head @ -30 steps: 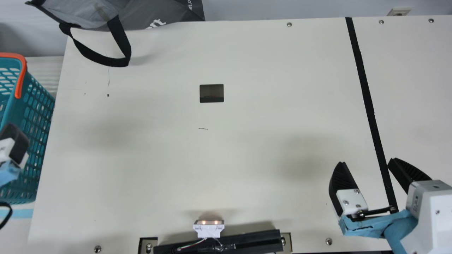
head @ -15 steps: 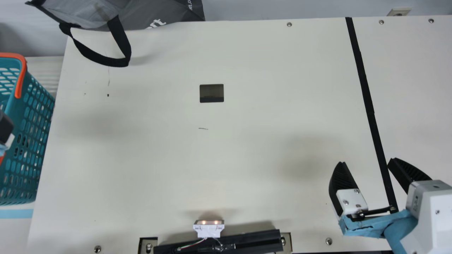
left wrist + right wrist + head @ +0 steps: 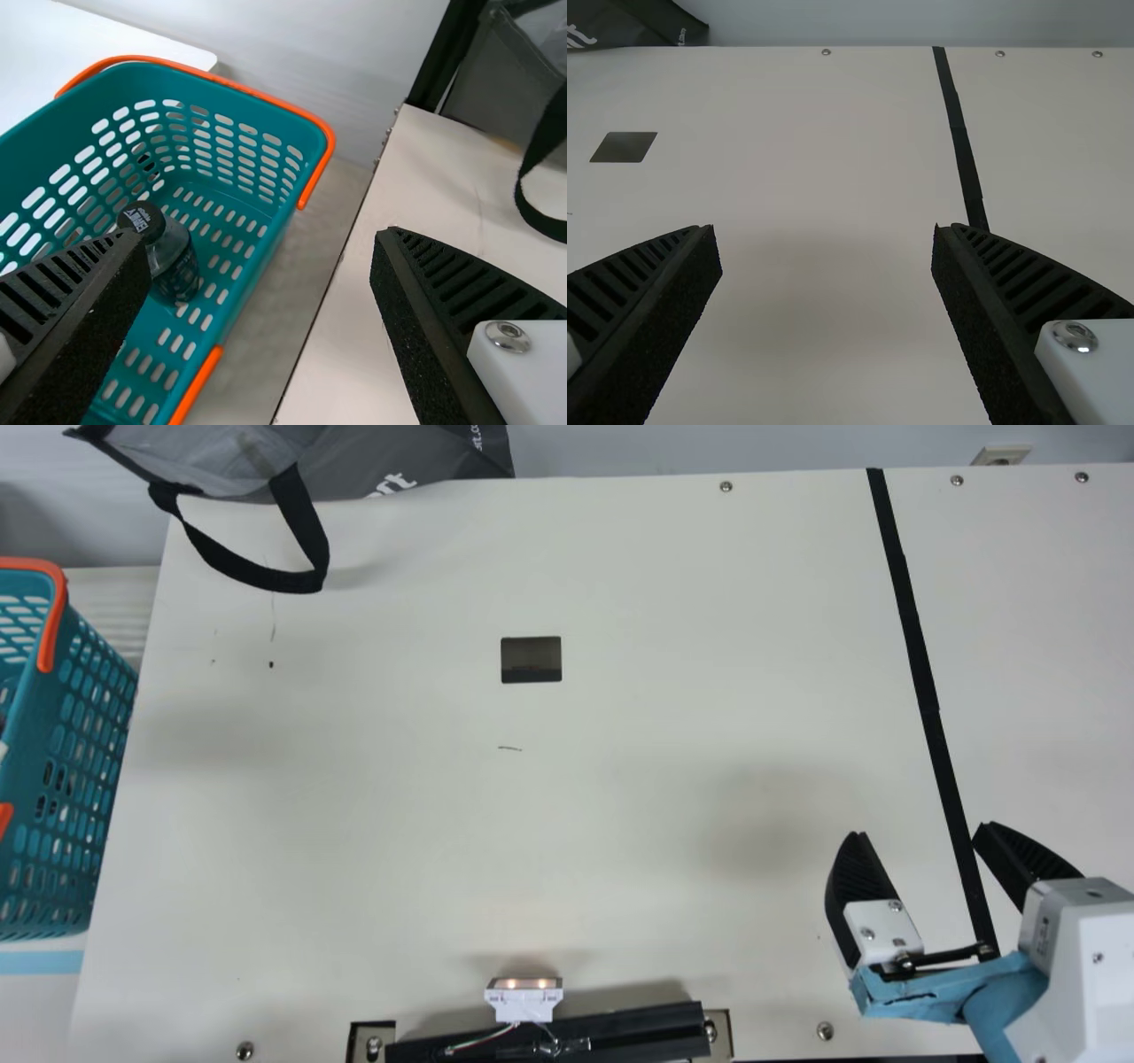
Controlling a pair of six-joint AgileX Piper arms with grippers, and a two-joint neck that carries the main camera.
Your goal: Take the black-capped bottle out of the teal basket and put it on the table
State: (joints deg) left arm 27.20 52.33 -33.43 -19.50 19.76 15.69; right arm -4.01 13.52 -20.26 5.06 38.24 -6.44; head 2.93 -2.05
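The teal basket with orange handles sits just beside the table, on the left. The black-capped bottle is inside it, down near one side wall, with its black cap up. The left gripper has its two black fingers spread wide apart, and in the left wrist view one of them looks close to the cap. The right gripper is over the right part of the table, its fingers wide apart too. A gray bag with a black strap is at the back.
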